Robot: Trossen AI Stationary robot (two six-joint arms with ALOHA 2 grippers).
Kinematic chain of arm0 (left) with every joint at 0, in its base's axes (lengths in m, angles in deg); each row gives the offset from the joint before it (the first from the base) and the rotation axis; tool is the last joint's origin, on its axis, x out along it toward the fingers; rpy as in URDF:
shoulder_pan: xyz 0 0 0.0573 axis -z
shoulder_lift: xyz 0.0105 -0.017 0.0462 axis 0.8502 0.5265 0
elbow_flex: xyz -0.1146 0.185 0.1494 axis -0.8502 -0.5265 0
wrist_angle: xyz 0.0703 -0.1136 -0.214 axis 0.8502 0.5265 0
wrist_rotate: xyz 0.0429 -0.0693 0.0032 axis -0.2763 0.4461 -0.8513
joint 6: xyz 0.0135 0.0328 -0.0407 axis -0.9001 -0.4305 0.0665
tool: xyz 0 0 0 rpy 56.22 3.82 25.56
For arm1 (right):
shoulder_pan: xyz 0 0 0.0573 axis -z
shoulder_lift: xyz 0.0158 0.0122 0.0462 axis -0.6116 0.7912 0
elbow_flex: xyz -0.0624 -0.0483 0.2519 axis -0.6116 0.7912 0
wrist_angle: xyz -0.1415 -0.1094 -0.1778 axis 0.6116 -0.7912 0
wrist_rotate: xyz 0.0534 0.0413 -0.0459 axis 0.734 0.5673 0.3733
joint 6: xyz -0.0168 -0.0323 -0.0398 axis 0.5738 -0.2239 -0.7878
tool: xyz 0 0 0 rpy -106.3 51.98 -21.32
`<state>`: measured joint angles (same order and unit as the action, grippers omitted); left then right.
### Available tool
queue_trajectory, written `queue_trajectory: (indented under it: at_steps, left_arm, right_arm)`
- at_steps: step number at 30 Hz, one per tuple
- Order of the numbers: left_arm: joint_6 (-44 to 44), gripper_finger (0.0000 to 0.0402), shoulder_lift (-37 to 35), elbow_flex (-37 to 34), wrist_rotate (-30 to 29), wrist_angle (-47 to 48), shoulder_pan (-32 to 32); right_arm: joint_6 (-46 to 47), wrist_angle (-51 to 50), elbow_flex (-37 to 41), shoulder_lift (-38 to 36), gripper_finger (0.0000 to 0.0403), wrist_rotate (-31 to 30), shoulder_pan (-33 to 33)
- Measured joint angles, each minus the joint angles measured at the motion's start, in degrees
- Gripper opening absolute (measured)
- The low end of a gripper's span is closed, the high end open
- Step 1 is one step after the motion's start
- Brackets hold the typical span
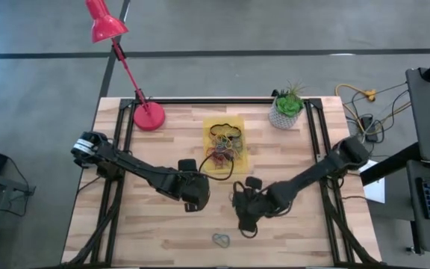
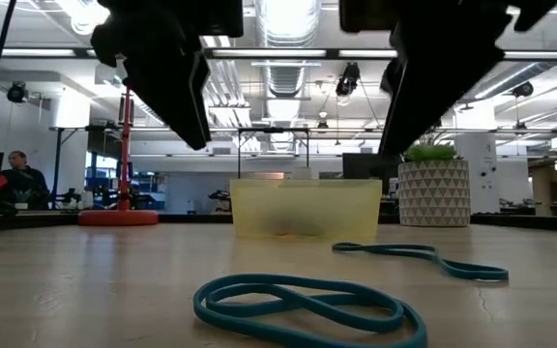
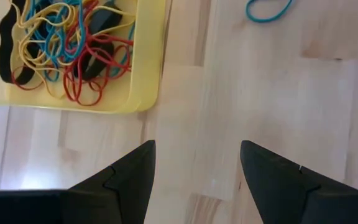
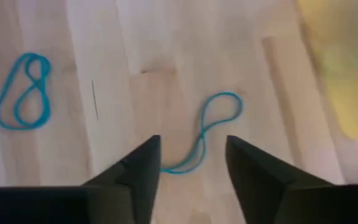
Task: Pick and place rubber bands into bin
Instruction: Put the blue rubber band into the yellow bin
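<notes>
so the yellow bin (image 1: 213, 127) is sitting around the middle of the worktop, a bit toward the far edge, with its long axis running from the far edge toward the near edge. it's holding a tangled pile of rubber bands (image 3: 67, 50), red, blue, yellow and black all mixed up

two teal ones are lying loose on the wood. the stretched-out teal band (image 4: 207, 130) is lying just off the bin's near end, long and skinny, with its looped end pointing toward the bin. the figure-eight teal band (image 1: 221, 240) is sitting close to the near edge, well apart from the bin

right gripper (image 4: 191, 163) is hovering right over the tail end of the stretched band, fingers apart, not holding anything. left gripper (image 3: 197, 168) is hanging beside the bin's near left corner over bare wood, jaws wide apart and empty too
</notes>
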<state>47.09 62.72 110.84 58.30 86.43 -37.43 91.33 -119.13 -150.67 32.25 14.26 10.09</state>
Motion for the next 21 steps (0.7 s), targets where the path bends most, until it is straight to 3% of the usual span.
queue_trajectory:
  at_steps: [7, 16, 21]
  left_arm:
    - [2.92, 0.0219, -0.28, -2.88, 0.14, -1.83, 0.05]
    - [2.79, 0.0219, -0.44, -3.68, 0.34, -1.89, 0.68]
    - [0.88, 0.0219, -0.44, -3.77, 0.34, -2.32, 0.7]
  right_arm:
    - [2.1, 2.43, -0.06, 7.32, 0.022, 2.76, 0.02]
    - [6.14, 2.68, -0.07, 7.79, 0.0213, 2.88, 1.11]
    - [10.92, 4.32, 0.69, 8.56, 0.0205, 6.0, 4.69]
